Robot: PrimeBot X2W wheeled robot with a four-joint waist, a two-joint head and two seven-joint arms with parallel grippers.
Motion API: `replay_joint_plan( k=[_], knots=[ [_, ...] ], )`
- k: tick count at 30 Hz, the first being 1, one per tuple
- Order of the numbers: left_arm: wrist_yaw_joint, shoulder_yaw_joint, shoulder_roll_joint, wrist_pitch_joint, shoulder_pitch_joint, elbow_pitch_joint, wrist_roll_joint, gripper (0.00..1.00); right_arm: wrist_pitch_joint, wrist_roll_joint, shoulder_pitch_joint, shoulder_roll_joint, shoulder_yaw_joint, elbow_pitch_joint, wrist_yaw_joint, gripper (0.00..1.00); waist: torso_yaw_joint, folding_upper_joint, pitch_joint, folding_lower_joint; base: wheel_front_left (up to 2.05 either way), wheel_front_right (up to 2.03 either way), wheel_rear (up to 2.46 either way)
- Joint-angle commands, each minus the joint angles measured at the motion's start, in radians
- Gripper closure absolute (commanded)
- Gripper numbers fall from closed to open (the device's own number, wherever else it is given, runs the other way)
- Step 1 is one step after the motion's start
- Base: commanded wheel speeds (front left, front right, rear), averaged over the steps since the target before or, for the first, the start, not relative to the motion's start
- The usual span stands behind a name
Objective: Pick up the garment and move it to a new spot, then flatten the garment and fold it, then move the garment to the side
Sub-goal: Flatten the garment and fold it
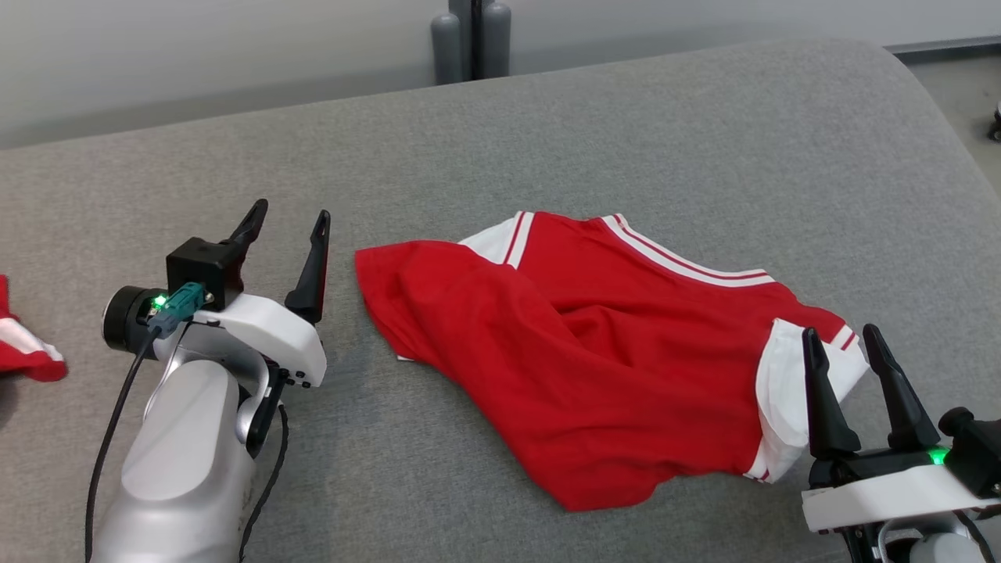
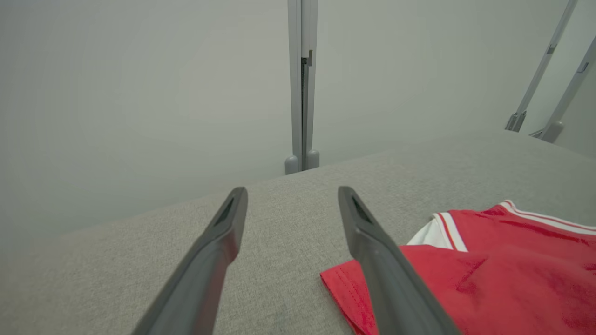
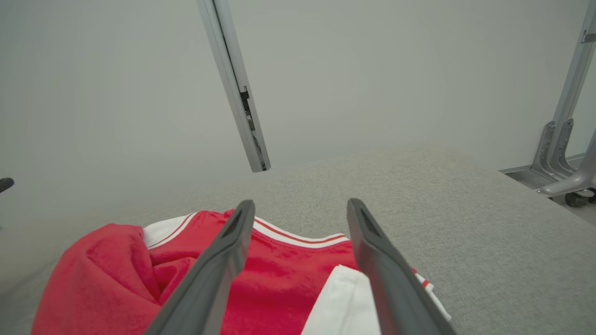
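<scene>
The red-and-white T-shirt (image 1: 594,352) is lying crumpled between two wide-open, empty grippers: left gripper (image 1: 290,211) hovering just beside it, right gripper (image 1: 839,332) over its white sleeve (image 1: 782,391).

Grey fabric surface (image 1: 626,117) under crumpled red garment (image 1: 594,352)

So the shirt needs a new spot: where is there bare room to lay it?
The widest bare stretch of the grey surface lies beyond the red garment, toward the far edge. Bare too in front of the left gripper. Crowded: the right gripper by the white sleeve, another red cloth at left.
</scene>
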Motion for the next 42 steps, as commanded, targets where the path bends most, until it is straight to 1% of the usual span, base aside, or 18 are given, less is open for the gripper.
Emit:
replay_joint_plan(
  k=[1, 5, 8, 10, 17, 22, 23, 24, 25, 26, 27, 29, 31, 35, 37, 42],
  knots=[
    [-0.006, -0.018, 0.008, 0.016, -0.036, 0.04, -0.002, 0.0, -0.005, 0.006, -0.017, 0.0, 0.0, -0.001, 0.0, 0.0, -0.038, -0.0001, 0.037, 0.0, 0.0, 0.0, 0.0],
    [-0.007, -0.056, 0.028, 0.035, -0.091, 0.126, -0.007, 0.0, -0.005, 0.006, -0.035, 0.002, 0.001, 0.001, 0.0, 0.0, -0.066, -0.0001, 0.058, 0.0, 0.0, 0.0, 0.0],
    [-0.008, -0.085, 0.034, 0.042, -0.119, 0.184, -0.02, 0.0, -0.005, 0.007, -0.044, 0.004, -0.003, 0.004, 0.0, 0.0, -0.08, -0.0001, 0.067, 0.0, 0.0, 0.0, 0.0],
    [-0.008, -0.108, 0.032, 0.064, -0.127, 0.225, -0.038, 0.0, -0.005, 0.006, -0.047, 0.005, -0.006, 0.006, 0.0, 0.0, -0.085, -0.0001, 0.068, 0.0, 0.0, 0.0, 0.0],
    [-0.007, -0.202, 0.046, 0.13, -0.153, 0.31, -0.127, 0.0, -0.005, 0.002, -0.052, 0.01, -0.004, 0.013, 0.0, 0.0, -0.099, -0.0001, 0.075, 0.0, 0.0, 0.0, 0.0],
    [-0.007, -0.254, 0.041, 0.216, -0.161, 0.365, -0.201, 0.0, -0.005, -0.001, -0.06, 0.012, -0.001, 0.015, 0.0, 0.0, -0.108, -0.0001, 0.077, 0.0, 0.0, 0.0, 0.0],
    [-0.008, -0.267, 0.036, 0.235, -0.16, 0.371, -0.216, 0.09, -0.005, -0.002, -0.061, 0.011, -0.001, 0.015, 0.0, 0.0, -0.108, -0.0001, 0.077, 0.0, 0.0, 0.0, 0.0],
    [-0.008, -0.279, 0.033, 0.245, -0.159, 0.371, -0.234, 0.53, -0.005, -0.002, -0.062, 0.011, -0.002, 0.015, 0.0, 0.0, -0.108, -0.0001, 0.078, 0.0, 0.0, 0.0, 0.0],
    [-0.008, -0.298, 0.031, 0.25, -0.16, 0.366, -0.245, 0.83, -0.005, -0.002, -0.062, 0.011, -0.002, 0.014, 0.0, 0.0, -0.108, -0.0001, 0.078, 0.0, 0.0, 0.0, 0.0],
    [-0.008, -0.298, 0.031, 0.25, -0.16, 0.366, -0.245, 0.83, -0.005, -0.002, -0.062, 0.011, -0.002, 0.014, 0.0, 0.0, -0.108, -0.0001, 0.078, 0.0, 0.0, 0.0, 0.0],
    [-0.008, -0.32, 0.031, 0.256, -0.162, 0.359, -0.253, 1.0, -0.005, -0.003, -0.062, 0.011, -0.003, 0.012, 0.0, 0.0, -0.108, -0.0001, 0.078, 0.0, 0.0, 0.0, 0.0],
    [-0.008, -0.344, 0.038, 0.236, -0.171, 0.338, -0.28, 1.0, -0.005, -0.006, -0.058, 0.01, -0.01, 0.01, 0.0, 0.0, -0.101, -0.0001, 0.073, 0.0, 0.0, 0.0, 0.0],
    [-0.007, -0.367, 0.062, 0.202, -0.195, 0.322, -0.28, 1.0, -0.005, -0.007, -0.052, 0.01, -0.014, 0.007, 0.0, 0.0, -0.09, -0.0001, 0.066, 0.0, 0.0, 0.0, 0.0],
    [-0.007, -0.389, 0.078, 0.129, -0.218, 0.293, -0.293, 1.0, -0.005, -0.009, -0.038, 0.01, -0.017, 0.016, 0.0, 0.0, -0.064, -0.0001, 0.036, 0.0, 0.0, 0.0, 0.0],
    [-0.007, -0.396, 0.095, 0.106, -0.239, 0.272, -0.301, 1.0, -0.005, -0.011, -0.032, 0.011, -0.016, 0.019, 0.0, 0.0, -0.052, -0.0001, 0.016, 0.0, 0.0, 0.0, 0.0],
    [-0.008, -0.414, 0.149, 0.091, -0.289, 0.186, -0.327, 1.0, -0.005, -0.012, -0.014, 0.015, -0.017, 0.029, 0.0, 0.0, -0.027, -0.0001, -0.032, 0.0, 0.0, 0.0, 0.0]
  ],
)
